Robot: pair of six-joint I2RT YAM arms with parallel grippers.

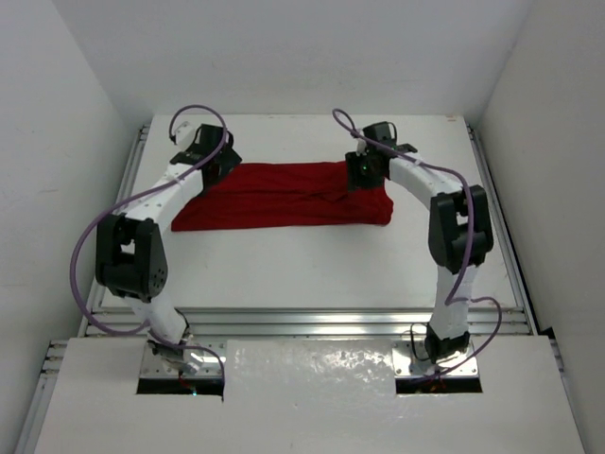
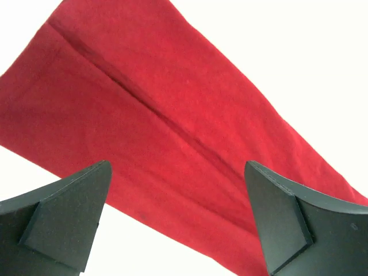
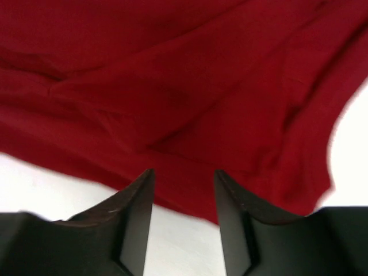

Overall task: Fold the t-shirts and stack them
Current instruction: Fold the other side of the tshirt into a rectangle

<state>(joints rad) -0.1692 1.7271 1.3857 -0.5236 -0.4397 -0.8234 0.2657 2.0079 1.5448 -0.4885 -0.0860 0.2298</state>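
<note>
A dark red t-shirt [image 1: 284, 197] lies folded into a long flat band across the far middle of the white table. My left gripper [image 1: 210, 163] hovers over its far left end, jaws wide open and empty; in the left wrist view the t-shirt [image 2: 155, 115] runs diagonally with a fold crease, its edge between my fingers [image 2: 63, 224]. My right gripper [image 1: 362, 172] hovers over the far right end, jaws partly open and empty; the right wrist view shows rumpled t-shirt folds [image 3: 184, 98] just beyond my fingertips [image 3: 141, 190].
The white table [image 1: 312, 265] is bounded by metal rails at left, right and near edges. White walls enclose the space. Purple cables loop from both arms.
</note>
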